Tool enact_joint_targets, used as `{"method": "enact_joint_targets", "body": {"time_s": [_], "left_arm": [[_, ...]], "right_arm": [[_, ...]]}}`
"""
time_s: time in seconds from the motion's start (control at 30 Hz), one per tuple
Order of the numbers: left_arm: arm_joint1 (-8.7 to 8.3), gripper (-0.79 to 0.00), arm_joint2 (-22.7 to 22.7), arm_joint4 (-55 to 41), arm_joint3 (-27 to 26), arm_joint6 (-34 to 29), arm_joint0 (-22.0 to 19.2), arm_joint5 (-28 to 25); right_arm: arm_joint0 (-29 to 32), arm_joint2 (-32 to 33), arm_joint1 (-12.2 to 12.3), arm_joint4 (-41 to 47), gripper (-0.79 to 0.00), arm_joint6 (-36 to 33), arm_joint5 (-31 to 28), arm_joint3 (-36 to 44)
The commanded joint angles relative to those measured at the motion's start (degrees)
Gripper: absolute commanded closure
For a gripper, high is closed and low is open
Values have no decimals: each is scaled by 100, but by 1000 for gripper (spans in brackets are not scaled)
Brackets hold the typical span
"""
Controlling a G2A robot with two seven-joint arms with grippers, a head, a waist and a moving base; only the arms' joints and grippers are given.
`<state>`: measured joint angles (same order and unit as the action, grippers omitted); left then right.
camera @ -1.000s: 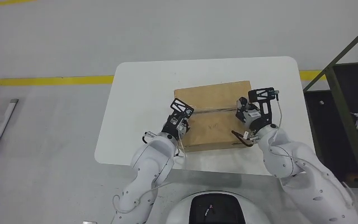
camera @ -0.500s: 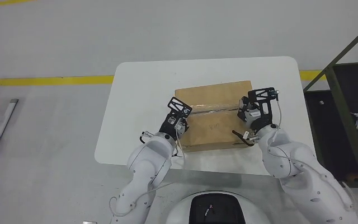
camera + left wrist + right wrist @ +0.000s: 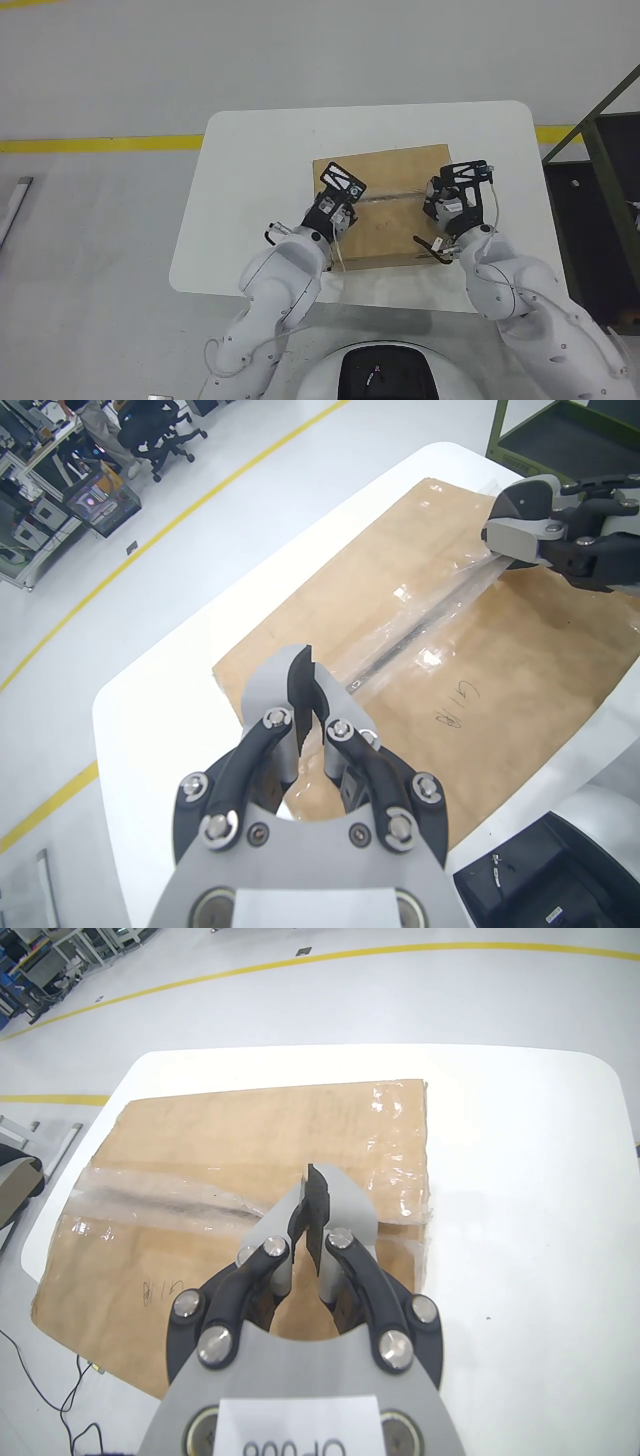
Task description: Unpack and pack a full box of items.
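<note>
one cardboard box (image 3: 385,170), glossy, seemingly crinkled tape (image 3: 425,625)

1 cardbd box (image 3: 385,170), 1 tbl (image 3: 250,180), 1 tape strip (image 3: 395,196)

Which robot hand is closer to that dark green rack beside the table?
Right. The right gripper is over the cardboard box's end nearest the rack; the left gripper is over the box's opposite end, farther away.
</note>
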<state>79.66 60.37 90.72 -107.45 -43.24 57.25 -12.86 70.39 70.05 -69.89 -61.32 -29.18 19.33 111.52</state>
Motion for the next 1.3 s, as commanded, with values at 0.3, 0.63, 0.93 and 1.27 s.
{"method": "enact_joint_targets", "body": {"time_s": [0.3,0.63,0.93,1.27], "left_arm": [[92,0,-270,116,625,77,-286,164],[125,0,-275,134,788,59,-310,162],[148,0,-286,158,829,54,-280,144],[176,0,-290,149,861,52,-270,121]], "right_arm": [[152,58,-35,-158,0,-83,79,131],[60,85,-81,-159,-114,-80,-22,50],[107,240,-101,-177,-252,-156,-30,150],[509,875,-58,-277,-265,-297,5,344]]}}
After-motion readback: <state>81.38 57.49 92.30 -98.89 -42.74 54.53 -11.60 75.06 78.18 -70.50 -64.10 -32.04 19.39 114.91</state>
